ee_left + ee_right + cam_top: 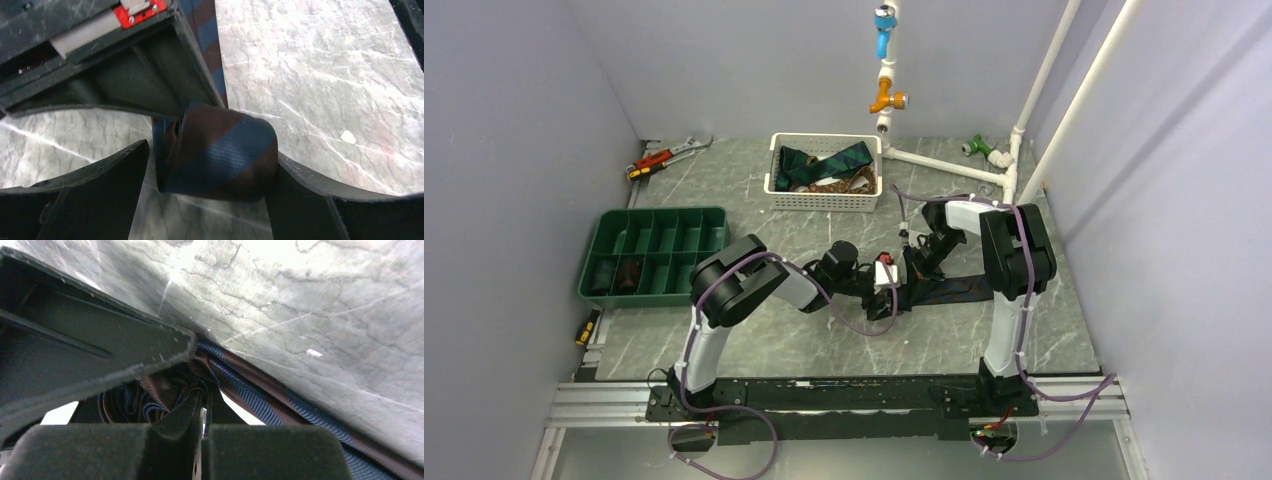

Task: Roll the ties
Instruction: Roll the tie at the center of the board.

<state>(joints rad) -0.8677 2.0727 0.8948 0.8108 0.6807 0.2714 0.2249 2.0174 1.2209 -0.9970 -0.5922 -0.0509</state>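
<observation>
A navy and maroon striped tie lies across the table middle, its flat length (959, 290) running right. Its left end is wound into a roll (220, 155). My left gripper (212, 165) stands open around that roll: the right finger (310, 195) touches it and the left finger (115, 175) sits a sliver away. My right gripper (205, 397) is shut on the tie's folds (150, 390) at the roll's core, with the loose strip (260, 390) leading off. From above, the left gripper (886, 285) and right gripper (911, 272) meet tip to tip.
A white basket (824, 207) at the back holds more ties (829, 165). A green compartment tray (659, 212) at left has dark rolled things (619, 272) in it. Wrenches (669, 155) lie back left, white pipework (944, 165) back right, and a screwdriver (584, 328) by the left edge.
</observation>
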